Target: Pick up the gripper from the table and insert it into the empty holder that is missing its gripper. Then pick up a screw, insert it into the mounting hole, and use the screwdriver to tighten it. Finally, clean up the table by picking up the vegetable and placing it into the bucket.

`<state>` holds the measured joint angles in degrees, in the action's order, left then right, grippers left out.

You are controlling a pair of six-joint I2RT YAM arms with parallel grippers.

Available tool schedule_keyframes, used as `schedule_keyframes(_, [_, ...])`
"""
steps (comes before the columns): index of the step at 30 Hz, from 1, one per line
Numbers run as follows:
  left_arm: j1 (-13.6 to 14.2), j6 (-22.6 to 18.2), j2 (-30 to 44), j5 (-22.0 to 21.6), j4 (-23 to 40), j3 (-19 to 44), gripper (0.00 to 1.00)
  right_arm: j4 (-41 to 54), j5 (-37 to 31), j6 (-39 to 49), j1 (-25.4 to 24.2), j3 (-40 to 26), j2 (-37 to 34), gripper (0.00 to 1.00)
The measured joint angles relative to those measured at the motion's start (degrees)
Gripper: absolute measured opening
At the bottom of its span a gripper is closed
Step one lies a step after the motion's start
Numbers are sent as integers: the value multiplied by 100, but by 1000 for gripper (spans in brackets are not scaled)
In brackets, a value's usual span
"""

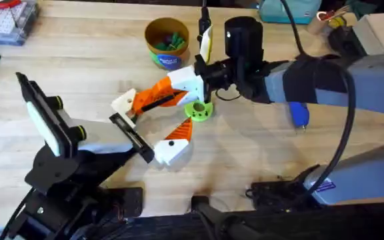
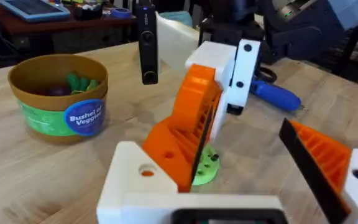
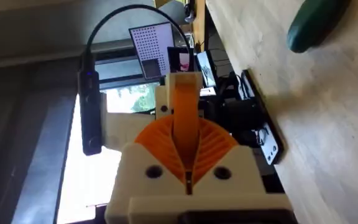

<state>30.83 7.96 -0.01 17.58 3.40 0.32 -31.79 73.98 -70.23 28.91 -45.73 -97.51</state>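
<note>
Lying just beside the right tool (image 1: 205,73), the gripper (image 1: 153,99).

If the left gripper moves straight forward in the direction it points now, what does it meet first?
Probably the green disc, lying on the table just ahead between the left gripper's open fingers. Depth is unclear, and it might pass over it.

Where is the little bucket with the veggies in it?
In the overhead view the bucket stands on the table toward the far side near the middle, just beyond the long orange piece.
</note>
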Motion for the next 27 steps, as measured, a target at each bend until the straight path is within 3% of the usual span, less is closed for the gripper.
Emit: schedule_keyframes(27, [-2, 39, 0, 343, -19, 0, 990, 81, 193, 170, 93, -39, -96, 18])
